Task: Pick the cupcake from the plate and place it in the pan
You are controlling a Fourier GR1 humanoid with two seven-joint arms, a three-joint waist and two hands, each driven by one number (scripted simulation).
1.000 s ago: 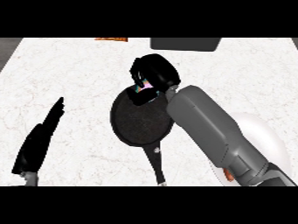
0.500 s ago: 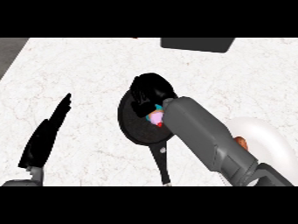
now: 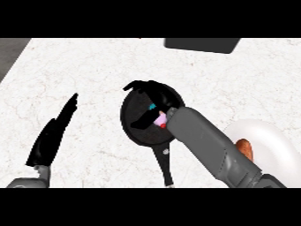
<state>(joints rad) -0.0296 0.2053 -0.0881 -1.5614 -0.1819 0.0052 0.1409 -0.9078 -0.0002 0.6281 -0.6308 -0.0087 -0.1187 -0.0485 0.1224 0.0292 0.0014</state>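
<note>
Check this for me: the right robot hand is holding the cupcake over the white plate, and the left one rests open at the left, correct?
Not quite. The head view shows the right robot hand letting go of the cupcake in the black pan, not the white plate. The left robot hand does rest open at the left.

A kitchen setting is indicated. A white marble-patterned table (image 3: pixel 81 66) is seen from above, with a darker grey surface bordering it at the left. A black pan (image 3: pixel 136 132) with a long handle and a white plate (image 3: pixel 276 150) are placed on the table. A dark rectangular object (image 3: pixel 201 45) is located at the far edge.
</note>
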